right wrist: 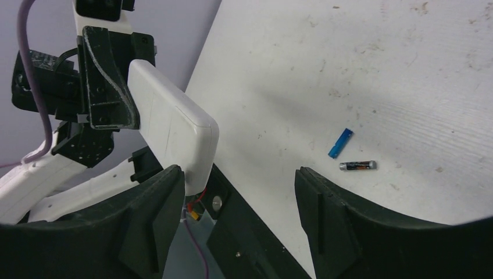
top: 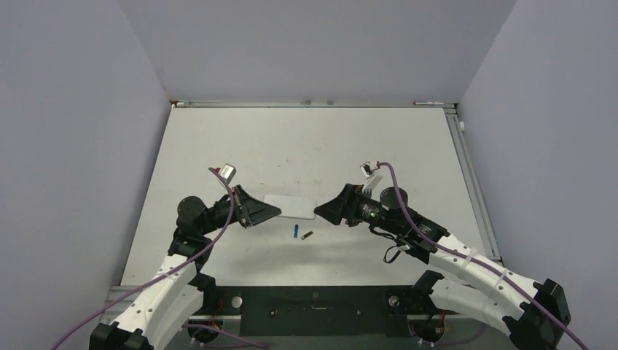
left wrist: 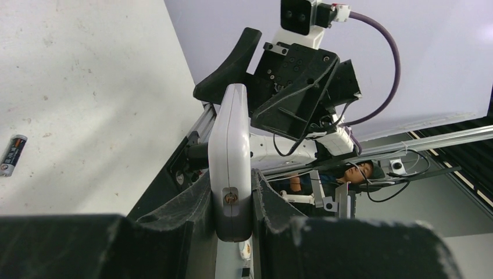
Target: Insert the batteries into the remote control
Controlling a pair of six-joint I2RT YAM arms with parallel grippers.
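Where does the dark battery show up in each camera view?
Top external: the dark battery lies on the table just below the remote control, right of the blue battery.
Left wrist: it sits at the far left edge.
Right wrist: right of centre, just below the blue battery.
Shared landmark: the white remote control, clamped in the left gripper.

The remote control (right wrist: 171, 125) is seen as smooth white plastic with a faint satin sheen. The table (right wrist: 378, 75) is shown matt, off-white, speckled and scuffed. The fingers (right wrist: 343, 221) of the right gripper (right wrist: 239, 186) are seen as black, grainy, matt plastic. The dark battery (right wrist: 358, 165) is wrapped in a glossy sleeve and tipped with bright metal.
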